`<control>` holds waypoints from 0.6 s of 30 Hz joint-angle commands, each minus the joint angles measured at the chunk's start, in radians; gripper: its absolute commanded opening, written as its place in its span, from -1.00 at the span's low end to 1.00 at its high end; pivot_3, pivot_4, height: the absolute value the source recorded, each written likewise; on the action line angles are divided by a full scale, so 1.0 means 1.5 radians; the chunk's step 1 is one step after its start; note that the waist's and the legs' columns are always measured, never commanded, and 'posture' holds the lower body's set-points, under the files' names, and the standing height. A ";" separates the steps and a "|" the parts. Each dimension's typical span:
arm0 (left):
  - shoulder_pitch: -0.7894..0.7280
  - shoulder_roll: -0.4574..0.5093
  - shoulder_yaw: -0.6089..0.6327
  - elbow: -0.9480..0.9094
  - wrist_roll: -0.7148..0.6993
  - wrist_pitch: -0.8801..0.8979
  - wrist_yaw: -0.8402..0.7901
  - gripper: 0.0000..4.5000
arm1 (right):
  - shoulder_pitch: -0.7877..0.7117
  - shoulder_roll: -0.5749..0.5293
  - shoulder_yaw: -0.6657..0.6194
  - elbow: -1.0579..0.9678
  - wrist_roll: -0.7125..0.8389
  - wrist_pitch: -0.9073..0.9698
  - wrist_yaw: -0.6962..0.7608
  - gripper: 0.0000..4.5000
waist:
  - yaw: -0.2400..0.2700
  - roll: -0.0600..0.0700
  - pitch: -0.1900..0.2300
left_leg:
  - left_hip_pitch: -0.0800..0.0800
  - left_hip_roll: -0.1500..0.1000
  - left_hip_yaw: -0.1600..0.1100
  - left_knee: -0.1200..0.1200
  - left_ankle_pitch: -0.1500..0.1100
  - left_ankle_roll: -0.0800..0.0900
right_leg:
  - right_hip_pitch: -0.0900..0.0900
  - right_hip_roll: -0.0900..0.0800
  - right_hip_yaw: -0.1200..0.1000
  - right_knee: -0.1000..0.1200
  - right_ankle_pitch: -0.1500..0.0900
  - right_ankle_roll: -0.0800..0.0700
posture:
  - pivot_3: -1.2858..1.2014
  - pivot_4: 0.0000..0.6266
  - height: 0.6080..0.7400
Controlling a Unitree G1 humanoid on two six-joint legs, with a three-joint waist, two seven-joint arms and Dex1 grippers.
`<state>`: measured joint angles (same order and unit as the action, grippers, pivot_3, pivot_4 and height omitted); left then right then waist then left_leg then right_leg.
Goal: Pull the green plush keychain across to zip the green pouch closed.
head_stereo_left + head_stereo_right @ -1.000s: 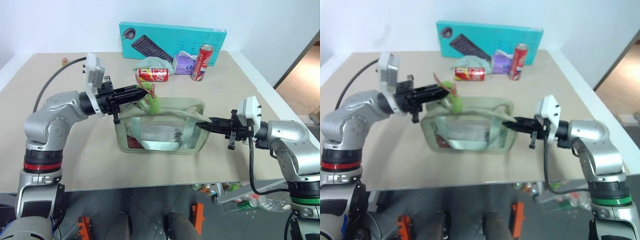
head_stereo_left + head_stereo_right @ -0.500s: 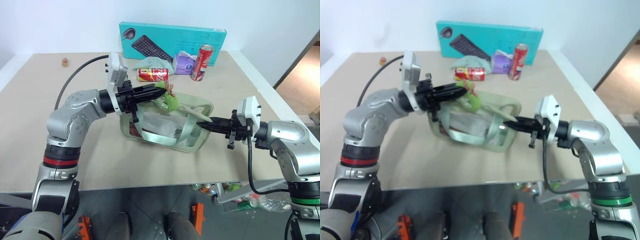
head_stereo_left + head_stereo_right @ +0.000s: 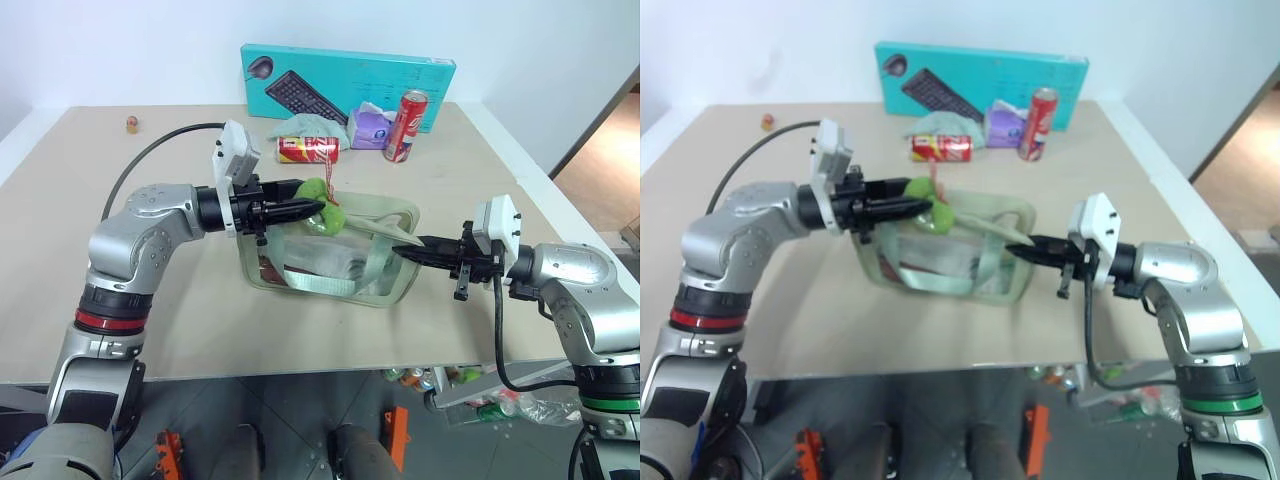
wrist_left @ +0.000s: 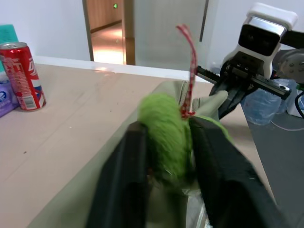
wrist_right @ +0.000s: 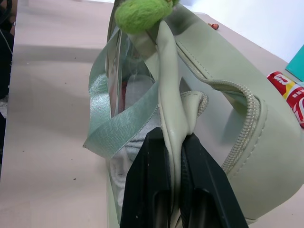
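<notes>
Spanning the frame's middle, the table carried the pouch at its centre, soft fabric with clear panels, likely to buckle unless braced. The right gripper, from the right, had its fingers clenched on the pouch's end flap. The left gripper, from the left, stood with fingers parted around the keychain at the pouch's upper left edge; light and squashy, it seems best pinched near its cord.

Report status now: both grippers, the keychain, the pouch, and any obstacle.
Left gripper fingers around green plush keychain. Right gripper shut on green pouch flap. Zipper partly open. Nothing in the way.
</notes>
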<state>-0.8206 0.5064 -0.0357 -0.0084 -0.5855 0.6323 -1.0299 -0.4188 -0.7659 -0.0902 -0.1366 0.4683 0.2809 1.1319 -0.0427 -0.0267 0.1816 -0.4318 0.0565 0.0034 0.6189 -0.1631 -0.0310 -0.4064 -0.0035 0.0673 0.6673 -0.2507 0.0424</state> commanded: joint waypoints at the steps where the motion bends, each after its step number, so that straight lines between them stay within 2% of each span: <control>1: -0.005 0.044 0.002 -0.006 0.027 -0.037 -0.041 0.07 | -0.006 -0.002 -0.007 -0.008 0.002 -0.016 0.004 -1.00 | 0.000 0.000 0.000 | 0.000 0.000 0.000 0.000 0.000 0.000 | 0.000 0.000 0.000 0.000 0.000 0.000 | 0.03 -0.52 1.00; 10: 0.005 0.160 0.059 -0.038 -0.005 -0.004 -0.095 0.07 | 0.004 -0.004 -0.009 -0.005 0.000 -0.025 0.008 -1.00 | 0.000 0.000 0.000 | 0.000 0.000 0.000 0.000 0.000 0.000 | 0.000 0.000 0.000 0.000 0.000 0.000 | 0.03 -0.52 1.00; 14: 0.040 0.173 0.093 -0.064 -0.014 0.006 -0.064 0.07 | 0.000 -0.001 -0.003 0.000 -0.001 -0.029 0.010 -1.00 | 0.000 0.000 0.000 | 0.000 0.000 0.000 0.000 0.000 0.000 | 0.000 0.000 0.000 0.000 0.000 0.000 | 0.03 -0.52 1.00; 18: 0.121 0.172 0.121 -0.115 -0.020 0.012 -0.025 0.07 | -0.006 -0.001 0.003 0.005 -0.002 -0.029 0.015 -1.00 | -0.002 0.000 0.000 | 0.000 0.001 0.000 0.000 0.000 0.000 | 0.000 0.000 0.000 0.000 0.000 0.000 | 0.03 -0.52 1.00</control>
<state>-0.6575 0.7500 0.1039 -0.1248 -0.5967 0.6426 -1.0931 -0.4109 -0.7611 -0.0821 -0.1274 0.4657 0.2501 1.1468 -0.0456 -0.0267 0.1817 -0.4314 0.0578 0.0039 0.6185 -0.1632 -0.0309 -0.4067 -0.0034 0.0673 0.6676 -0.2508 0.0419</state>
